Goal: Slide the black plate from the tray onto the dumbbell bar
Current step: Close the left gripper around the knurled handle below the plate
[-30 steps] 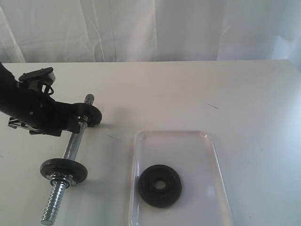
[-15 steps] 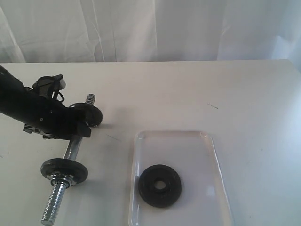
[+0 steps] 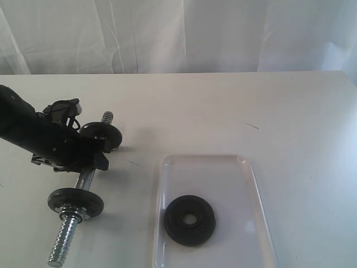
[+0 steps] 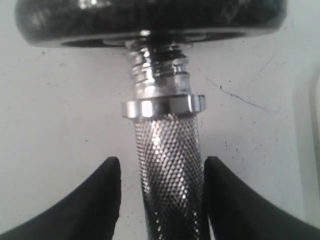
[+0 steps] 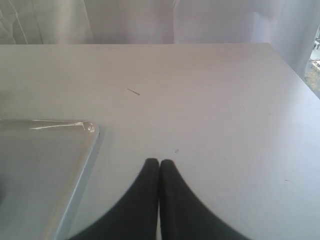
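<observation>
The black plate (image 3: 189, 219) lies flat in the clear tray (image 3: 223, 170) at the front centre. The dumbbell bar (image 3: 85, 180) rests on the table at the left, with one small black disc (image 3: 100, 134) at its far end and another (image 3: 75, 202) nearer the front. My left gripper (image 3: 92, 153) is down over the bar's middle. In the left wrist view it (image 4: 162, 161) stands open, a finger on each side of the knurled bar (image 4: 167, 190), just in front of a chrome collar (image 4: 162, 106) and a disc (image 4: 150, 20). My right gripper (image 5: 159, 162) is shut on nothing, beside the tray's corner (image 5: 87, 127).
The bar's front threaded end (image 3: 62, 243) sticks out toward the table's front edge. White curtains hang behind the table. A small dark mark (image 3: 252, 125) is on the tabletop at the right. The right arm does not show in the exterior view.
My left arm has shifted right and a little forward along the bar, so the far disc now shows more fully. The plate, tray and bar have not moved.
</observation>
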You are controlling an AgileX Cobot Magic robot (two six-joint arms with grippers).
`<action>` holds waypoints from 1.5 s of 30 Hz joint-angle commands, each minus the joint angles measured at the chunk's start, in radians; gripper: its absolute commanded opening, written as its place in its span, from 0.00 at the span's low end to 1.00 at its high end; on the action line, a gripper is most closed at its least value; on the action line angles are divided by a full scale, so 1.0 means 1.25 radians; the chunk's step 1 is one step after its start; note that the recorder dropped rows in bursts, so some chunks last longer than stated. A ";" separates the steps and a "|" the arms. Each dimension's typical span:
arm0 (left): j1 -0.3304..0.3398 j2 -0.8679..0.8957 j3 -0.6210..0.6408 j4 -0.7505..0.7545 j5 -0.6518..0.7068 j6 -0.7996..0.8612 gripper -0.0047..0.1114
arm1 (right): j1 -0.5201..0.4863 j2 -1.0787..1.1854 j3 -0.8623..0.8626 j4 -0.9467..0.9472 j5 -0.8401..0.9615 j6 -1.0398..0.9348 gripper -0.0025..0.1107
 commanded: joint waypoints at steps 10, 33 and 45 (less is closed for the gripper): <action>-0.004 -0.002 -0.004 -0.014 -0.010 0.003 0.51 | 0.000 -0.005 0.004 -0.007 -0.004 0.005 0.02; -0.004 -0.002 -0.004 -0.050 -0.027 0.005 0.50 | 0.000 -0.005 0.004 -0.007 -0.004 0.005 0.02; -0.004 0.002 -0.004 -0.050 -0.027 0.010 0.45 | 0.000 -0.005 0.004 -0.007 -0.004 0.005 0.02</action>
